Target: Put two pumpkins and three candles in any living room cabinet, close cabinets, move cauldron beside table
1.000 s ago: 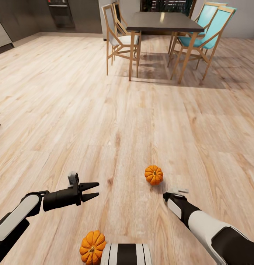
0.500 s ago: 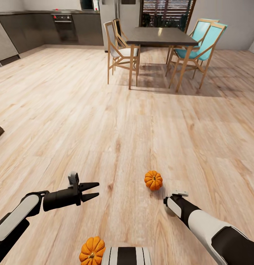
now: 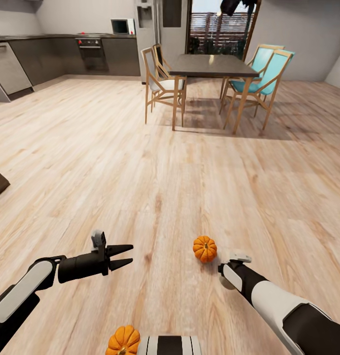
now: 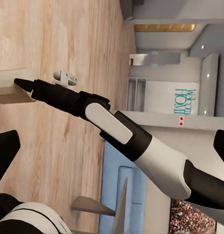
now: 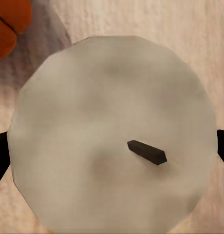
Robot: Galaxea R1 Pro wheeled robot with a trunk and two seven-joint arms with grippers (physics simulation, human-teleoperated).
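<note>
Two small orange ribbed pumpkins are sitting on the pale wood-plank floor (image 3: 140, 162); the nearer-to-centre pumpkin (image 3: 205, 248) has deep ribs, a short dark stem on top and a soft shadow under it, and it's just beside the right arm's wrist; the other pumpkin (image 3: 123, 341) is right at the lower edge of the head view, up against the robot's striped black-and-white trunk (image 3: 170, 345), so only its top half shows.

The right wrist camera is staring almost straight down at a stubby beige-grey candle (image 5: 112, 134); flat matte top, faceted round outline, a tiny dark wick lying off-centre; a slice of orange pumpkin (image 5: 9, 24) sits close by its edge, though I can't tell if they touch. The right gripper (image 5: 112, 146) is spread wide, with a dark fingertip (image 5: 0, 156) against each side of the candle, so it's gripping it. In the head view the candle (image 3: 223, 283) is mostly hidden under the wrist.

The left gripper (image 3: 126, 255) hovers over bare floor, well apart from both pumpkins; black pointed fingers (image 3: 121, 248) parted, nothing between them.

Further back there's a dark dining table (image 3: 211, 66) with wooden and teal chairs, plus grey kitchen units (image 3: 56, 59) along the far wall.
</note>
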